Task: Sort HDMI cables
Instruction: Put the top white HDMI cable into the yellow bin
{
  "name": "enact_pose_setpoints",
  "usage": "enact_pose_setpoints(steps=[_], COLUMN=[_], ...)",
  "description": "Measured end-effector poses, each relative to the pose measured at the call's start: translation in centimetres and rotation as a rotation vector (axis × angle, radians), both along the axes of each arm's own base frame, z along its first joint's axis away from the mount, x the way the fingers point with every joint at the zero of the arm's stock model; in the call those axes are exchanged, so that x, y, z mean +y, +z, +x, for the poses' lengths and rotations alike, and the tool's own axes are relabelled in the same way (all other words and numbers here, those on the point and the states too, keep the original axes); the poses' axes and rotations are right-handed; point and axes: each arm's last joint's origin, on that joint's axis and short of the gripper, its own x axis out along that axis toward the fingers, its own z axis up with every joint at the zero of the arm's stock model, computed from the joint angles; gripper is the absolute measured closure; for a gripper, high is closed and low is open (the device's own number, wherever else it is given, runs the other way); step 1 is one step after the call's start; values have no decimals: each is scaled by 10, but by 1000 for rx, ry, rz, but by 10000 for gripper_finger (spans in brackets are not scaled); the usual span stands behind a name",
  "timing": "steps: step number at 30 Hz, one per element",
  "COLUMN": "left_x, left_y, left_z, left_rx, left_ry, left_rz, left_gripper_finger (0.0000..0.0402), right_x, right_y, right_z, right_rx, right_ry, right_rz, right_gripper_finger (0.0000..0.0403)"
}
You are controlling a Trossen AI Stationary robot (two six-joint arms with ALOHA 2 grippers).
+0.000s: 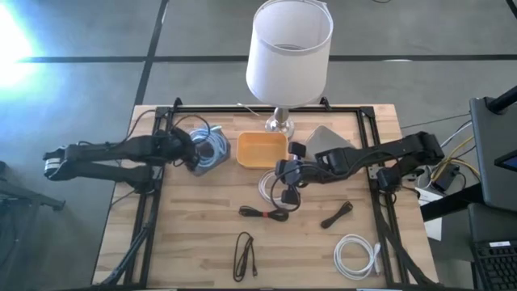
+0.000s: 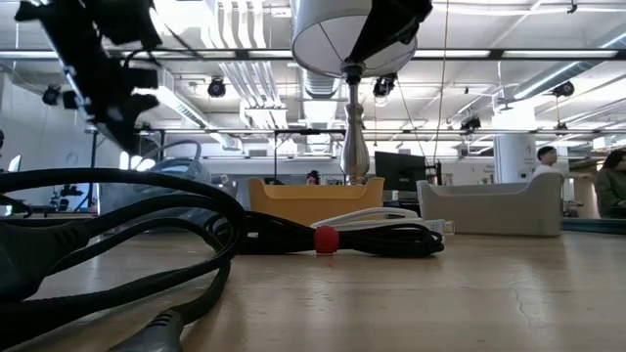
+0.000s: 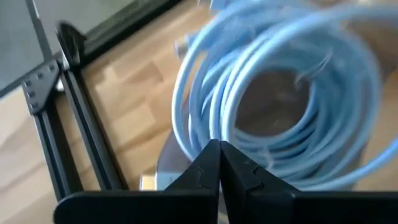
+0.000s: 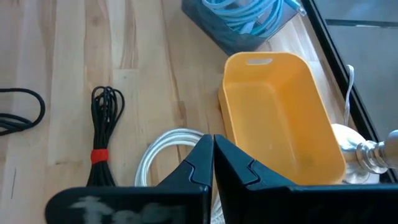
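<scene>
My left gripper [image 1: 194, 158] [image 3: 219, 149] is shut at the left rim of a grey tray [image 1: 202, 167] that holds light blue cable loops [image 1: 214, 145]. One light blue coil [image 3: 280, 62] fills the left wrist view just past the fingertips. My right gripper [image 1: 284, 174] [image 4: 212, 146] is shut and raised above a white loop [image 1: 269, 187] [image 4: 163, 149] that lies flat on the table. A second white loop [image 1: 355, 255] lies near the front right. Three black bundles [image 1: 265, 212] [image 1: 337, 215] [image 1: 244, 255] lie on the wood. The two shut fingertips of my left gripper come together by the near strands of the light blue coil. The fingers hide the exact spot, so whether they touch the coil or have any strand between them cannot be told. The coil spreads out beyond the tips, above the tray.
An orange tray [image 1: 262, 149] [image 4: 280, 112] stands mid-table with a second grey tray [image 1: 327, 139] to its right. A lamp [image 1: 288, 48] stands at the far edge behind them. A black metal frame [image 1: 157, 186] runs along the table's sides. Bare wood lies at the front left.
</scene>
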Motion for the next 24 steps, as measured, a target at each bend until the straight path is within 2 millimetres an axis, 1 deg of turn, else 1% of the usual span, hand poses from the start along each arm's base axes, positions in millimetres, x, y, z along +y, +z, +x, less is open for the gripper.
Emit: enact_pose_setpoints(steps=[3, 6, 8, 11, 14, 17, 21, 24], left_x=[1, 1, 0, -2, -5, -9, -14, -17], left_y=[18, 31, 36, 38, 37, 38, 39, 35], left_z=[3, 5, 6, 13, 22, 34, 51, 59], left_rx=[-37, -69, -93, -148, -201, -298, -470, -566], left_ry=[-19, -33, -39, -81, -196, -382, -660, -761], left_rz=[28, 43, 51, 58, 44, 36, 19, 1], left_gripper_finger=[392, 391, 391, 391, 390, 390, 390, 390], right_x=[-1, -3, -4, -6, -8, -9, -10, -10], right_y=[4, 8, 10, 5, -9, -29, -53, -64], right_z=[-6, -15, -22, -32, -43, -51, -55, -56], right_rx=[8, 33, 28, 19, 14, -14, -85, -118], right_ry=[2, 2, 4, 4, -6, -21, -74, -81], right_rz=[-3, -8, -10, -8, 2, 23, 91, 106], right_gripper_finger=[394, 394, 394, 394, 394, 394, 394, 394])
